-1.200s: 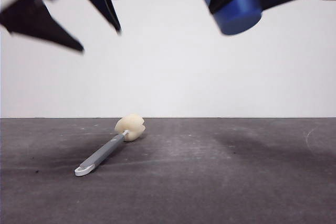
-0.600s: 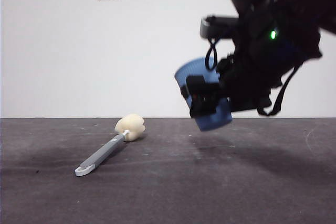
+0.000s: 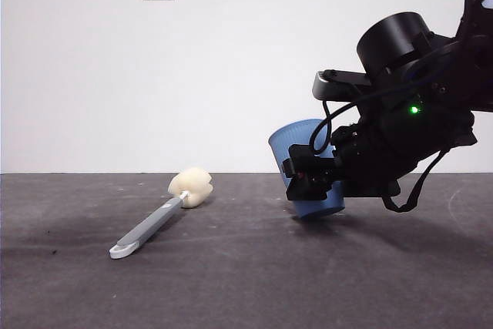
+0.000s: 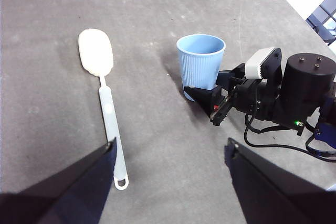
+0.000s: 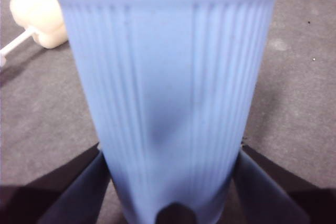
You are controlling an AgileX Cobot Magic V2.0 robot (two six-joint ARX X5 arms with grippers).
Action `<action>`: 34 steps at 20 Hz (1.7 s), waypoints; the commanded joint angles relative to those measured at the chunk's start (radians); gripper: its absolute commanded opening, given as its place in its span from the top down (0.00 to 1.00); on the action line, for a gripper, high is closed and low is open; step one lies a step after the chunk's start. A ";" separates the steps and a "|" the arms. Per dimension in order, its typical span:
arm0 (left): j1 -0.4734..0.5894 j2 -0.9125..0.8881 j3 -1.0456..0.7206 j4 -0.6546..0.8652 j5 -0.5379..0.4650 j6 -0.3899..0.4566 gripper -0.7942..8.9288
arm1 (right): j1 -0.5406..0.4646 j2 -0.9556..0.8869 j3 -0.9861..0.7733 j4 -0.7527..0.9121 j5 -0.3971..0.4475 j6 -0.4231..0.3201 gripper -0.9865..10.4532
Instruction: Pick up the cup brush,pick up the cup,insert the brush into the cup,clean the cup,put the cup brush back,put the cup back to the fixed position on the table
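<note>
Blue cup [image 3: 302, 161] gripped by right hand [image 3: 312, 179]; left hand [image 4: 168, 156] open, front view hides it.

We see the cup [image 3: 296, 148], a blue ribbed plastic tumbler tapering toward its base, mouth up and tipped slightly. Its lower part is gripped by black jaws, and we cannot tell whether its base touches the table [image 3: 246, 283]. We find it well in from the table's edges, apart from the cup brush [image 3: 158, 217].

The brush lies flat on the dark grey-brown table. We see its cream-yellow sponge head pointing toward the table's far edge, and its long grey handle running to a white looped end nearer the front edge.
</note>
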State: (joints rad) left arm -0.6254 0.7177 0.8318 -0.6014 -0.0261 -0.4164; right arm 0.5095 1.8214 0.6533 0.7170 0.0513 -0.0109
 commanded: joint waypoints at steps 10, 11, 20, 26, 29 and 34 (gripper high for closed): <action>-0.003 -0.002 -0.006 -0.007 -0.024 0.025 0.56 | 0.010 0.017 -0.006 -0.213 -0.002 0.023 0.71; -0.003 -0.002 -0.006 -0.014 -0.024 0.025 0.56 | 0.010 0.017 -0.006 -0.233 -0.008 0.024 0.68; -0.003 -0.002 -0.006 -0.022 -0.024 0.024 0.56 | 0.010 -0.042 -0.006 -0.309 -0.025 0.040 0.53; -0.003 -0.002 -0.006 -0.023 -0.024 0.024 0.56 | 0.010 -0.147 -0.006 -0.408 -0.025 0.040 0.46; -0.003 -0.002 -0.006 -0.030 -0.024 0.024 0.56 | 0.011 -0.212 -0.006 -0.541 -0.027 0.047 0.46; -0.003 -0.002 -0.006 -0.045 -0.018 0.029 0.56 | 0.030 -0.518 -0.005 -0.922 -0.106 0.075 0.47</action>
State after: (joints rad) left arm -0.6254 0.7177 0.8318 -0.6441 -0.0444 -0.4026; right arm 0.5358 1.3296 0.6556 -0.1848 -0.0444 0.0452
